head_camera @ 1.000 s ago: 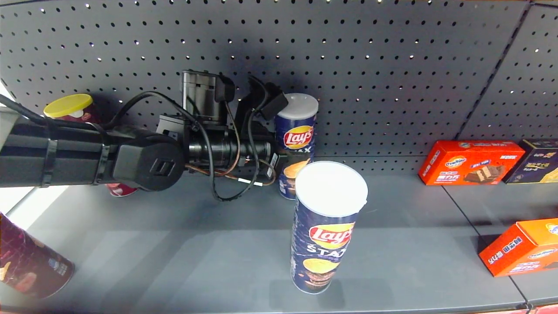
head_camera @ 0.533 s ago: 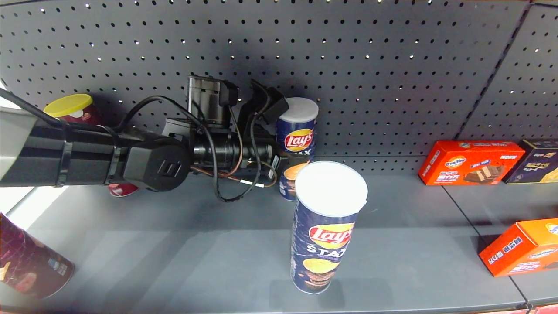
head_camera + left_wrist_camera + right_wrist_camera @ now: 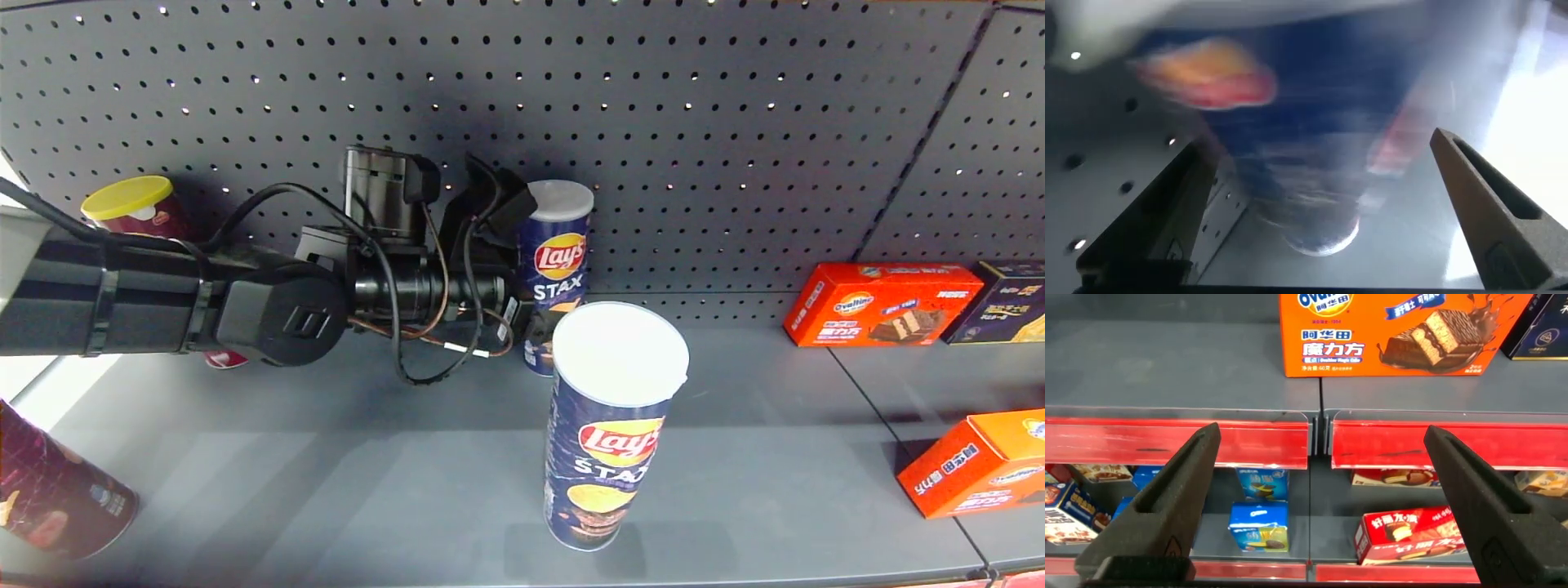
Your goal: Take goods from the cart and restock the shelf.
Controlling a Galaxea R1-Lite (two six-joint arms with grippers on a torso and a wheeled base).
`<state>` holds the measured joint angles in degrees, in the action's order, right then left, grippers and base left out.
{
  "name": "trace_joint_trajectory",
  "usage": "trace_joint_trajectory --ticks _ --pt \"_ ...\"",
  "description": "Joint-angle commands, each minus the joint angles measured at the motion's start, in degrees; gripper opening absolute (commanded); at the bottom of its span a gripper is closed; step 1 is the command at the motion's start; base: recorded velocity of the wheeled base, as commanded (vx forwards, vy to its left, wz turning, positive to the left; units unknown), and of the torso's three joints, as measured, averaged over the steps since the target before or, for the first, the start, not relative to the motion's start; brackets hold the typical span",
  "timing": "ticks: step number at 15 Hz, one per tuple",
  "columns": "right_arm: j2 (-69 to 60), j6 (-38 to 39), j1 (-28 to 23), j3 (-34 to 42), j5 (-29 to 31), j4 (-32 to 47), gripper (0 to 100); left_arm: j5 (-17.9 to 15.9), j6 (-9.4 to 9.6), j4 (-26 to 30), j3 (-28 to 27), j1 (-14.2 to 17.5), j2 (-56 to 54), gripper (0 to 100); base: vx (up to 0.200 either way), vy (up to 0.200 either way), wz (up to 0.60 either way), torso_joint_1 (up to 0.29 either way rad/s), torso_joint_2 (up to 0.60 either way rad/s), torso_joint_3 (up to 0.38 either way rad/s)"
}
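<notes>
1. Grey shelf board (image 3: 343,457) and perforated back panel (image 3: 735,122) are forming the setting.
2. Front chip can (image 3: 608,425), blue with a white lid, is standing upright near the board's front edge and is serving as the landmark.
3. Rear chip can (image 3: 558,269) is standing upright just behind the front chip can, against the back panel.
4. Left gripper (image 3: 1316,143) is sitting behind and left of the front chip can, its fingers spread on either side of the rear chip can, released rather than clamping.
5. Right gripper (image 3: 1321,433) is hanging with fingers spread wide, grasping nothing.
6. Yellow-lidded red can (image 3: 131,204) is standing well to the left of the front chip can; an orange box (image 3: 882,302) is lying well to its right.
</notes>
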<state>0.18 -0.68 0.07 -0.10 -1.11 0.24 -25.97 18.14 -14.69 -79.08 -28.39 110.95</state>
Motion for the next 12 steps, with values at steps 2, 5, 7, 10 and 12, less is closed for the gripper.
trace_joint_trajectory --ticks 2,5,7,10,12 --pt "0.08 -0.02 0.01 0.01 -0.03 0.02 100 0.39 -0.03 -0.43 5.78 -0.08 -6.97 100 0.000 0.000 0.00 0.000 0.00 0.000" --pt "0.08 -0.02 0.01 0.01 -0.03 0.02 100 4.34 -0.03 -2.89 14.74 0.35 -12.42 100 0.000 0.000 0.00 0.000 0.00 0.000" --pt "0.08 -0.02 0.01 0.01 -0.03 0.02 100 9.00 -0.39 -4.91 17.82 0.27 -13.39 100 0.000 0.000 0.00 0.000 0.00 0.000" --pt "0.08 -0.02 0.01 0.01 -0.03 0.02 100 13.84 -0.30 -6.93 18.79 0.35 -13.30 100 0.000 0.000 0.00 0.000 0.00 0.000" --pt "0.08 -0.02 0.01 0.01 -0.03 0.02 100 17.97 -0.30 -6.93 18.79 0.27 -12.77 100 0.000 0.000 0.00 0.000 0.00 0.000"
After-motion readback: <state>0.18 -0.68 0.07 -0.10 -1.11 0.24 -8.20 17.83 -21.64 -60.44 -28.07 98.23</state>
